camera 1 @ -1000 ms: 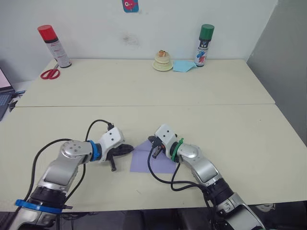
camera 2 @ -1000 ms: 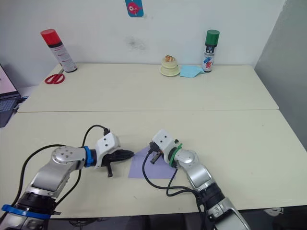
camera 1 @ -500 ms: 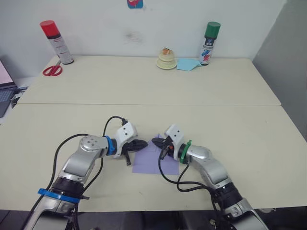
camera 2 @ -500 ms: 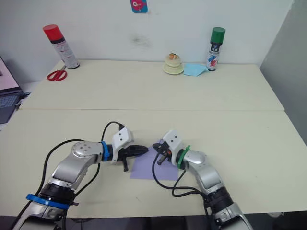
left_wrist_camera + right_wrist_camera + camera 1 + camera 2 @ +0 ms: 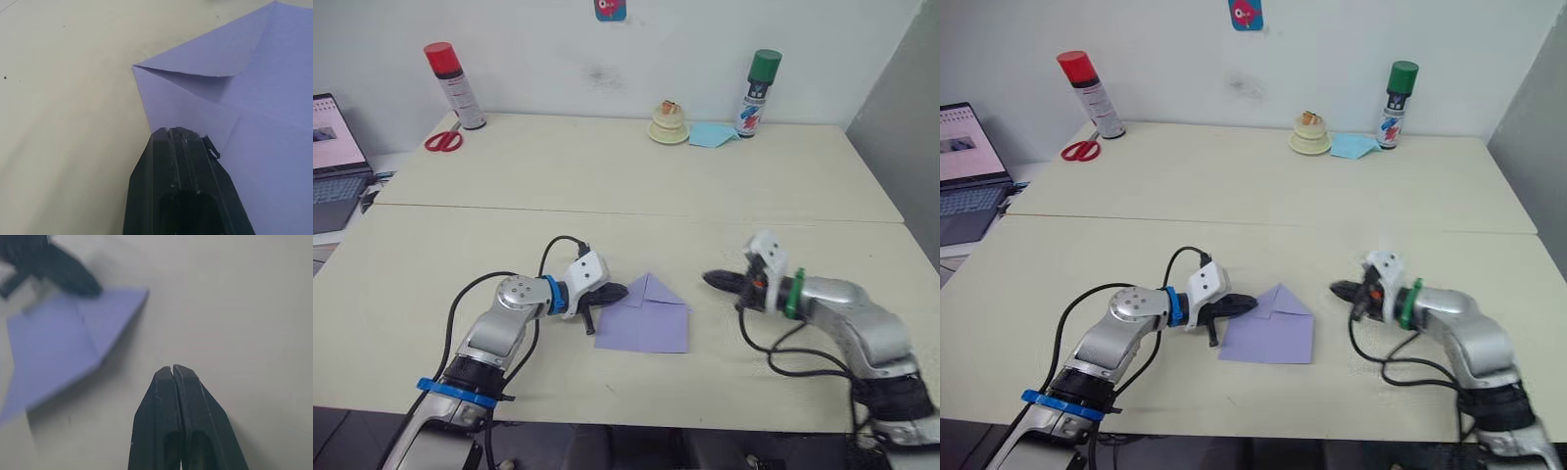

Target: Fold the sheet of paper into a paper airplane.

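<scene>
On the near part of the tabletop [image 5: 783,211], between my two arms, lies the sheet of paper [image 5: 646,325], lavender, flat, with its two far corners already folded in so the far end comes to a point over a rectangular near half. It is not an airplane yet; I judge the task to be at an early fold.

My left hand [image 5: 612,292] rests at the paper's left edge, its two black fingers pressed together with nothing between them, the tips touching or just on the folded left flap. My right hand [image 5: 717,280] is off to the right, apart from the paper, fingers likewise closed together on nothing and pointing left toward the sheet.

The paper looks thin and very light, so I expect it to slide on the smooth tabletop at the slightest push and to crumple if pinched hard. The folded flaps will tend to spring up. I would pin the middle with one hand and take a free edge or corner with the other, lifting only the top layer.

Far across the tabletop stand a red-capped spray can [image 5: 454,86], scissors [image 5: 443,141], a green-capped spray can [image 5: 757,80] and a small cream dish [image 5: 669,124]; a laptop [image 5: 337,147] sits at far left
</scene>
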